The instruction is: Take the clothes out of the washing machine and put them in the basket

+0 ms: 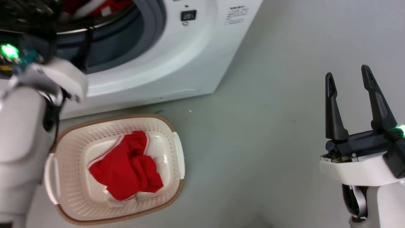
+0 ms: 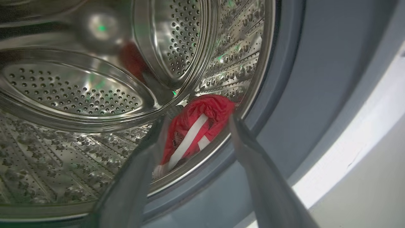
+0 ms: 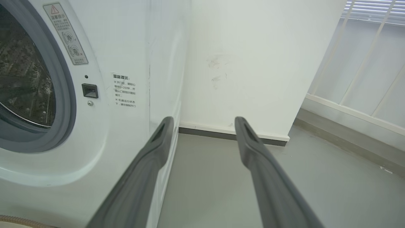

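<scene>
The washer point(image 1: 190, 60) stands with its porthole open. The left gripper point(image 2: 196, 120) reaches into the drum point(image 2: 79, 91) with its two fingers spread apart. Between the fingertips lies a bunched red garment point(image 2: 208, 110) with white stripes, at the drum's front lip just inside the washer's grey seal point(image 2: 300, 79). The tips flank it on either side, and I cannot tell whether either one touches the cloth. In the head view the pale left forearm point(image 1: 22, 136) rises to the washer's opening, and a patch of red shows inside the washer at the top edge. The basket point(image 1: 79, 205) sits on the floor point(image 1: 269, 142) directly in front of the washer, close to its base. A second garment point(image 1: 126, 167), red with white trim, lies crumpled on the basket's bottom, with a little white showing beneath it. The right gripper point(image 1: 347, 72) hangs over bare floor, well apart from the washer on the robot's right, with its fingers wide apart and nothing between them. In its wrist view the fingers point(image 3: 145, 171) point past the washer's front corner toward the white wall point(image 3: 253, 63) beside the washer, and the washer's warning labels point(image 3: 125, 90) show next to the porthole.
</scene>
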